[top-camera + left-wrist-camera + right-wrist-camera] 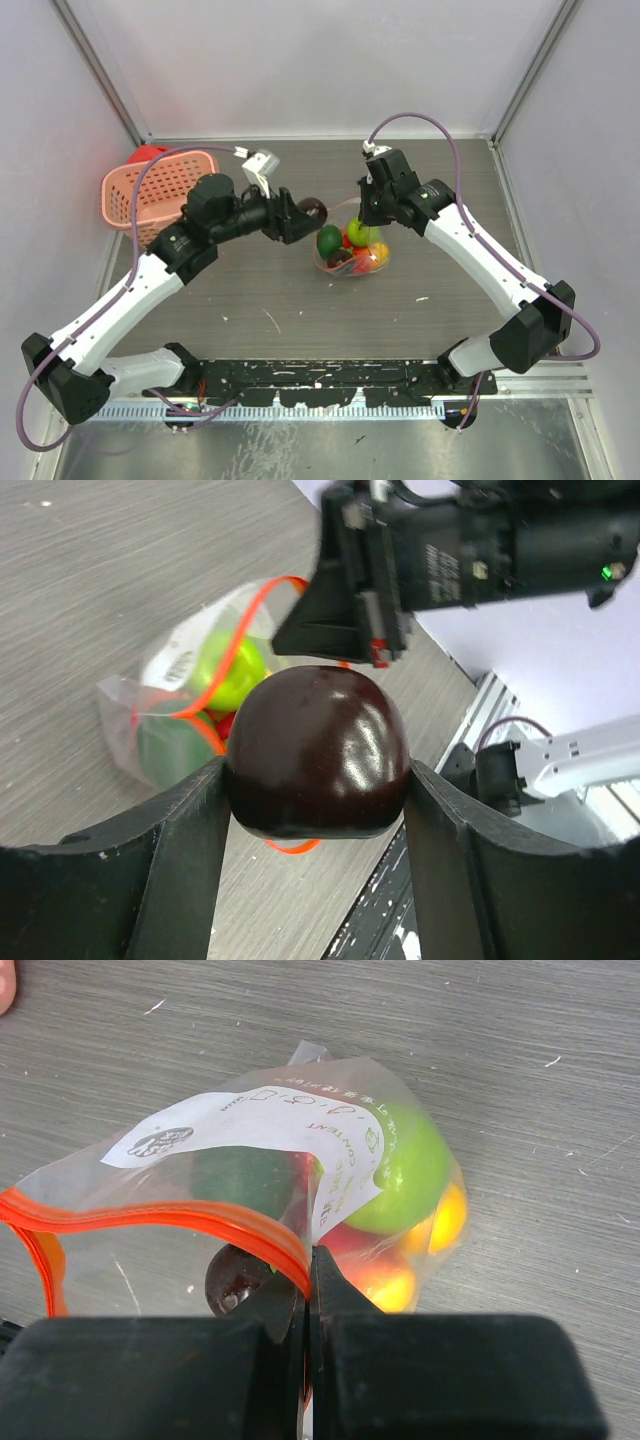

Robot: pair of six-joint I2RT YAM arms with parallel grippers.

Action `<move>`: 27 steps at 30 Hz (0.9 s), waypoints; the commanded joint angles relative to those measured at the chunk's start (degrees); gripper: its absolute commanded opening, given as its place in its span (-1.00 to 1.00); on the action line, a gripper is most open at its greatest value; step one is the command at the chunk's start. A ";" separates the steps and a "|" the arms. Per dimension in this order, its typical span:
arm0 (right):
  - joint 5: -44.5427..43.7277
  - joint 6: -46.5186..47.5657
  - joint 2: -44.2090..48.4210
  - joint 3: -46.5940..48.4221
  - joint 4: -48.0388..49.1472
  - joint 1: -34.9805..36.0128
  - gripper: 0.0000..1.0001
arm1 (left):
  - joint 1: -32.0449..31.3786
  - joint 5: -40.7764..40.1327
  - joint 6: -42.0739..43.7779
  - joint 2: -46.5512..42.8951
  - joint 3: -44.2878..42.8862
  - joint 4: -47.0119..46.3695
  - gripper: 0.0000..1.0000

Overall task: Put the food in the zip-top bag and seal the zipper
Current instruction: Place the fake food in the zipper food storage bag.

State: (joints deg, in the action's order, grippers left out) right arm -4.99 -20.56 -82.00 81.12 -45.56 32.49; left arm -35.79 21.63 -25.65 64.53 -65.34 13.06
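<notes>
The clear zip-top bag (350, 252) lies mid-table with green, red, yellow and dark toy food inside (400, 1175). Its red-orange zipper strip (150, 1218) curves along the open mouth. My right gripper (308, 1280) is shut on the zipper edge and holds the mouth up; it shows in the top view (370, 205). My left gripper (318, 780) is shut on a dark purple-brown round toy fruit (318, 752), held above the table just left of the bag mouth (312, 212). The bag also shows in the left wrist view (190, 695).
A pink lattice basket (150, 195) stands at the back left, near the left wall. Metal frame posts rise at the back corners. A black strip with white marks (320, 380) runs along the near table edge.
</notes>
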 commanded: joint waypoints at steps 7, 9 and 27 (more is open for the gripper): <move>2.39 -0.89 2.98 2.29 1.55 -0.23 -0.99 | -13.44 -14.31 15.54 3.23 -1.47 -3.10 -0.11; 2.53 -0.89 3.08 1.97 1.62 -0.23 -0.99 | -14.44 -16.20 16.56 4.78 -1.55 -3.11 -0.10; 3.71 -0.45 3.42 0.53 2.82 -0.23 -0.99 | -16.16 -23.73 17.74 14.65 -4.45 -3.57 0.14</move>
State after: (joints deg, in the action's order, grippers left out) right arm -2.20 -20.97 -81.97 81.12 -45.50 32.49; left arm -51.72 0.25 -8.08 78.61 -66.13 12.93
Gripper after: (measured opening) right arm 0.048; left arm 0.630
